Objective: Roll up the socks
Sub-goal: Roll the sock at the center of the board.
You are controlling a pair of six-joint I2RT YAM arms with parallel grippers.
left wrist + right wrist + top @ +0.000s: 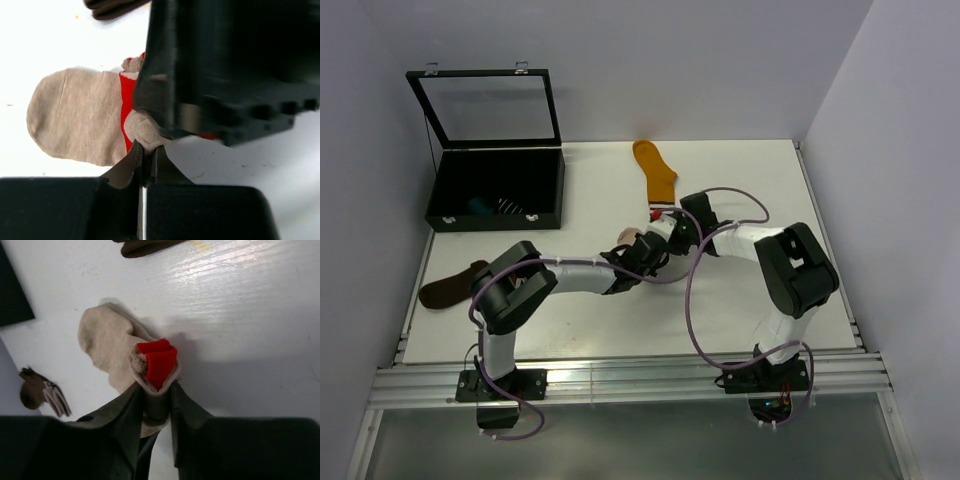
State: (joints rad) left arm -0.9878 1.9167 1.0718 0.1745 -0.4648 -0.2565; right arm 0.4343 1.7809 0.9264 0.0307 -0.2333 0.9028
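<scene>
The two arms are bolted at the near edge of the white table [620,325] and are bent inward so that both grippers meet at mid-table. To the near left, a brown sock [450,285] is laid flat by the table's left edge, well apart from the grippers.

At the centre, the beige sock [75,120] is spread on the table with its rounded toe end flat and its red-and-white end [159,362] gathered up into a small roll. The left gripper [146,150] is seen with its jaws pressed together – a fold of beige fabric just beside the red band is pinched between the fingertips. The right gripper [156,387] is set on the same sock from the opposite side: the rolled red end is held between its two fingers [127,412], which are parted only as far as the roll's thickness and lie against the fabric on both sides. The two grippers are nearly touching, the right one's black body filling much of the left wrist view.

Just beyond the grippers, a mustard sock [655,172] is laid out lengthwise, its cuff near the right gripper and its toe toward the back wall.

At the far left, a black case [548,185] is placed with its glass lid [490,105] raised – a teal sock [478,206] and a striped sock [508,206] are seen inside it.
</scene>
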